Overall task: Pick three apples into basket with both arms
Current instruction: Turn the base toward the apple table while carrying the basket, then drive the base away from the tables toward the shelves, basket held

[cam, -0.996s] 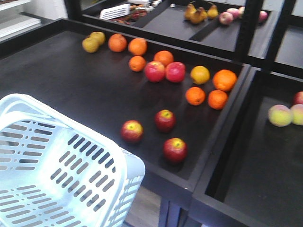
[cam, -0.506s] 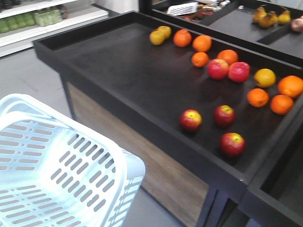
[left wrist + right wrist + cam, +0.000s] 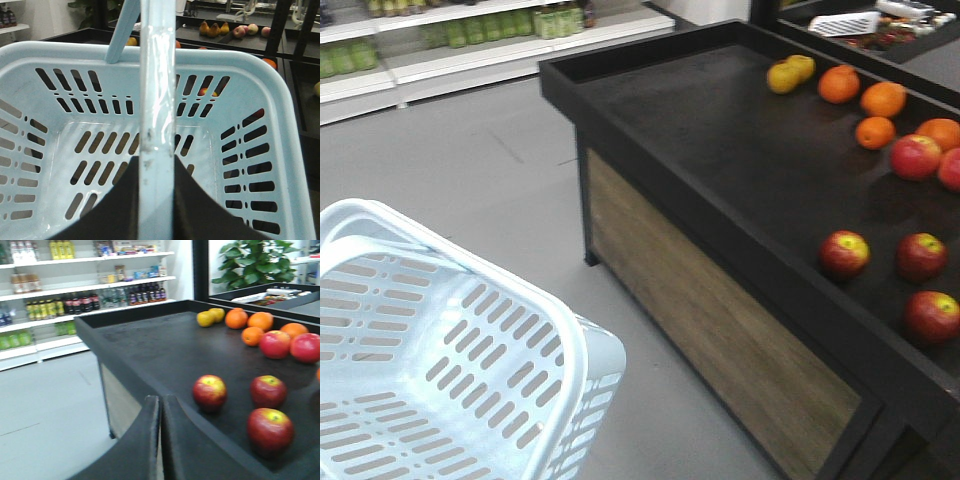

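The pale blue basket [image 3: 440, 350] fills the lower left of the front view, off the table and over the floor. In the left wrist view my left gripper [image 3: 157, 165] is shut on the basket's swing handle [image 3: 157, 90], and the slotted basket [image 3: 282, 110] hangs empty below it. Three dark red apples [image 3: 844, 253] [image 3: 922, 256] [image 3: 932, 316] lie near the front edge of the black table [image 3: 720, 150]. In the right wrist view my right gripper [image 3: 161, 400] is shut and empty, left of and short of the apples [image 3: 209, 391] [image 3: 268, 391] [image 3: 270, 429].
Two brighter red apples [image 3: 916, 157], several oranges [image 3: 839, 84] and yellow fruit [image 3: 782, 76] lie farther back on the table. The table has a raised rim [image 3: 700, 215] and a wooden side panel. Grey floor [image 3: 470, 170] and store shelves [image 3: 470, 40] are to the left.
The front view has swung left: table and fruit slid to the right of the frame, floor and shelves came into view. The basket keeps its place in the frame.
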